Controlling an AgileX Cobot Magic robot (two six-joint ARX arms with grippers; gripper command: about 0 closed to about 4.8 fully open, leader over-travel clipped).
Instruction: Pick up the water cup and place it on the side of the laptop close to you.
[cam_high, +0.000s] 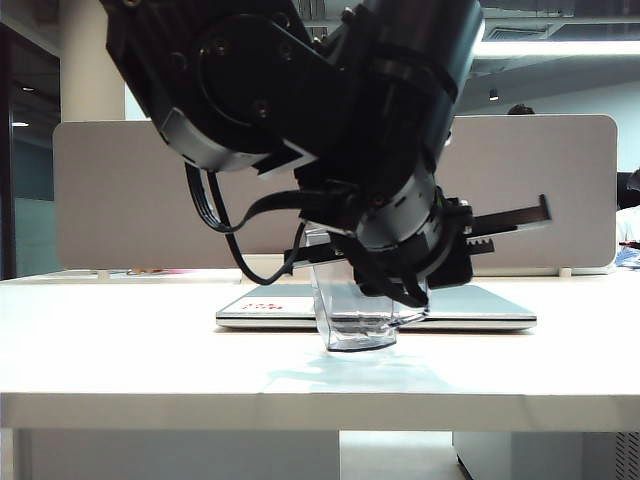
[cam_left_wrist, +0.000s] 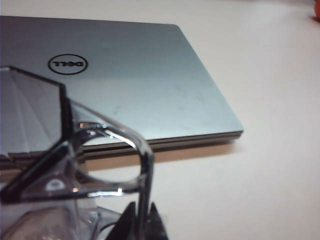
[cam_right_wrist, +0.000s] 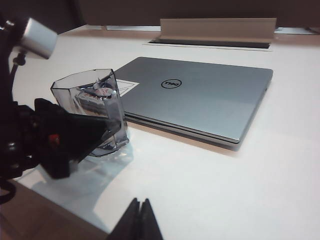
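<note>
Upright tinted water cup — just before closed silver laptop

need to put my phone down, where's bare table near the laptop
Bare table lies open beside the laptop, on the shut right claw's side. The near strip is crowded where the left claw, shut on the cup, stands.

Left arm reaches down in the near middle of the scene, wrist bent low over the worktop. Left pincer closed, fingers pressed on a held item. Right pincer hangs apart on the right side, fingertips together, closed and empty, pointing across the worktop toward the far left
</note>
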